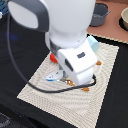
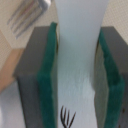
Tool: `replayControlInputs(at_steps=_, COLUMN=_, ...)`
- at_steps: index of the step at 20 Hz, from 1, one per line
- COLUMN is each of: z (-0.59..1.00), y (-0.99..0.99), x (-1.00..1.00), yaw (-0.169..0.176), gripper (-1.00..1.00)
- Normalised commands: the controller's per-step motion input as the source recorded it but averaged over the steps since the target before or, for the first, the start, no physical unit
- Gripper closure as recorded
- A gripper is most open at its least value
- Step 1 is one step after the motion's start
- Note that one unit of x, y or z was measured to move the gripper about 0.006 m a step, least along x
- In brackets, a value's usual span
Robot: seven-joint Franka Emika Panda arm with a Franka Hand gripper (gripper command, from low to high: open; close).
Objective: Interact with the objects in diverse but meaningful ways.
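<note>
In the wrist view my gripper (image 2: 77,31) is shut on a pale white flat piece (image 2: 77,75). Both green pads (image 2: 48,75) press its sides, and a small black mark shows on it. In the exterior view the hand is held above the woven mat, and a white-and-blue fish-shaped piece (image 1: 52,76) shows at its tip; this looks like the held piece. A red tomato (image 1: 52,57) peeks out beside the arm. A pale blue object (image 1: 92,44) stands behind the hand. Small orange bits (image 1: 99,63) lie on the mat. The arm hides the fingertips in the exterior view.
A silver fork (image 2: 27,17) lies on the beige mat (image 1: 42,90) near the fingers. A dark pot (image 1: 100,14) and a bowl (image 1: 124,19) stand at the back on the exterior view's right. A black cable (image 1: 35,86) hangs above the mat.
</note>
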Motion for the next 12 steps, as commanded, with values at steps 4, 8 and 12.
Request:
replayControlInputs(at_steps=4, z=-0.46, y=-0.16, x=-0.11, yaw=0.000, gripper=1.00)
replayControlInputs(at_steps=8, z=-0.49, y=-0.04, x=-0.06, yaw=0.000, gripper=1.00)
replayControlInputs(at_steps=12, z=-0.34, y=-0.09, x=-0.11, yaw=0.000, gripper=1.00)
